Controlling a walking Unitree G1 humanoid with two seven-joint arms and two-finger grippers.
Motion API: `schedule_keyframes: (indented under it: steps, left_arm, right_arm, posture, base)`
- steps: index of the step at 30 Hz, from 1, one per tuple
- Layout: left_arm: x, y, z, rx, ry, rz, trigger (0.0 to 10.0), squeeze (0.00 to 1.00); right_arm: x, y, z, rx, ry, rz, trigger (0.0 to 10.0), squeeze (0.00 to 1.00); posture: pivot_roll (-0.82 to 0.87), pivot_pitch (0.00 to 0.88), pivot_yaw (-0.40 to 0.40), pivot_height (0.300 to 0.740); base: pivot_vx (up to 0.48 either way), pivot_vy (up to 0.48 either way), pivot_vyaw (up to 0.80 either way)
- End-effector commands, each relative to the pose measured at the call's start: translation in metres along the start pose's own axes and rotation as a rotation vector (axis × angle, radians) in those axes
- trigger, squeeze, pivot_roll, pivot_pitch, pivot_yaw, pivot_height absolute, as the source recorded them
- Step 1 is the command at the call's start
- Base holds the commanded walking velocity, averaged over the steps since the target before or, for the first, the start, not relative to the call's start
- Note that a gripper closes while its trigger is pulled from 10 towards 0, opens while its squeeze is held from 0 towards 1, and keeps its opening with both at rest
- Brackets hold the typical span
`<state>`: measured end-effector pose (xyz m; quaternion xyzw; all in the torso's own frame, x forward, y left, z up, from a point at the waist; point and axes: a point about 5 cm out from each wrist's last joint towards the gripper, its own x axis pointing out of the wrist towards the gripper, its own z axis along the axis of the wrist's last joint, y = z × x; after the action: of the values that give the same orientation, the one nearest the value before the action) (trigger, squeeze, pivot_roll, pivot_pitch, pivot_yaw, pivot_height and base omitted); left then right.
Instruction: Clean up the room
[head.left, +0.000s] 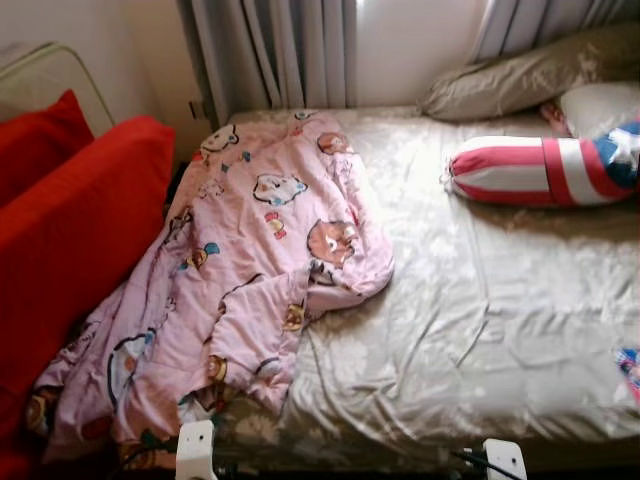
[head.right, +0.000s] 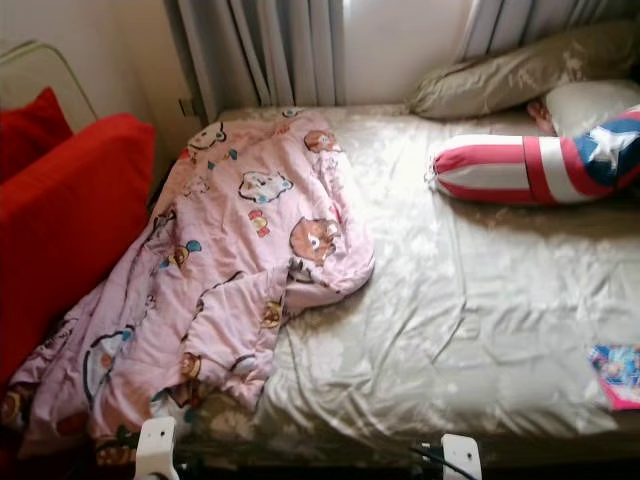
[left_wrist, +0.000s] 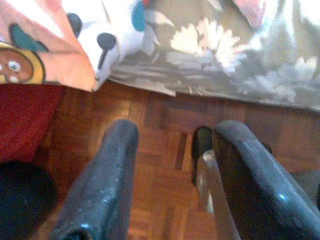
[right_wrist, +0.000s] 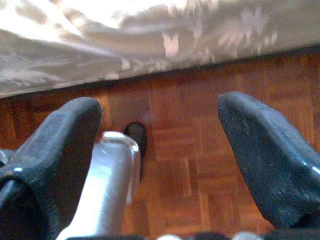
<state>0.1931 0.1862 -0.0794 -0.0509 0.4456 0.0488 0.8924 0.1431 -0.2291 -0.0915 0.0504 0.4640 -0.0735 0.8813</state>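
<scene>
We see grey curtains (head.left: 280, 50) hanging in folds at the far wall, and a second set (head.left: 540, 20) further to the right, with a bright pale wall (head.left: 415, 50) between them. Low beside the left curtains sits a small dark fitting (head.left: 197, 108), perhaps a socket; the view is too soft for us to tell. On the left stands a red sofa (head.left: 80, 220) with a red cushion (head.left: 40, 140) behind it, and a curved white frame (head.left: 60, 65) rises above that. We see a parquet floor (left_wrist: 165, 150) of reddish-brown wood blocks.
</scene>
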Motion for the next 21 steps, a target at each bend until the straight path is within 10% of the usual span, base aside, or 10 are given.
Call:
schedule_keyframes:
  steps: [1,10,21]
  left_arm:
    - [-0.001,0.009,-0.002,0.005,0.008,0.028,10.0,0.00]
    - [-0.002,0.015,0.001,0.009,-0.002,0.037,10.0,0.00]
    - [-0.004,0.021,-0.009,0.005,0.003,0.042,10.0,0.00]
  right_arm:
    - [0.002,0.006,0.003,0.012,-0.011,0.015,10.0,0.00]
    - [0.002,0.006,0.004,0.005,-0.015,0.014,10.0,0.00]
    - [0.001,0.006,0.004,0.005,-0.021,0.018,10.0,0.00]
  posture:
    - [0.04,0.049,0.033,0.740]
    - [0.04,0.045,0.033,0.740]
    - [0.04,0.028,0.035,0.740]
  base:
    - [0.000,0.480,0.00]
    - [0.000,0.244,0.00]
    - [0.000,0.000,0.77]
